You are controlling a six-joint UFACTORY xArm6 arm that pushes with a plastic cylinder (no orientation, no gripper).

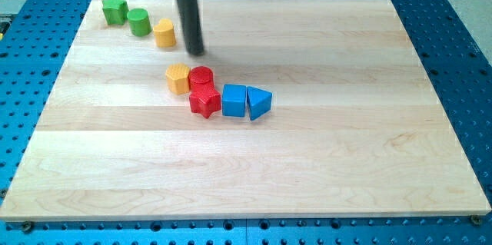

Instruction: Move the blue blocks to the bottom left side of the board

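A blue cube and a blue triangular block lie side by side, touching, near the board's middle. The cube touches a red star block on its left. My tip stands on the board in the upper left part, above the red cylinder and just right of a yellow block. The tip is well up and to the left of both blue blocks, touching neither.
A yellow hexagonal block sits left of the red cylinder. A green star block and a green cylinder sit at the top left corner, in line with the yellow block. The wooden board lies on a blue perforated table.
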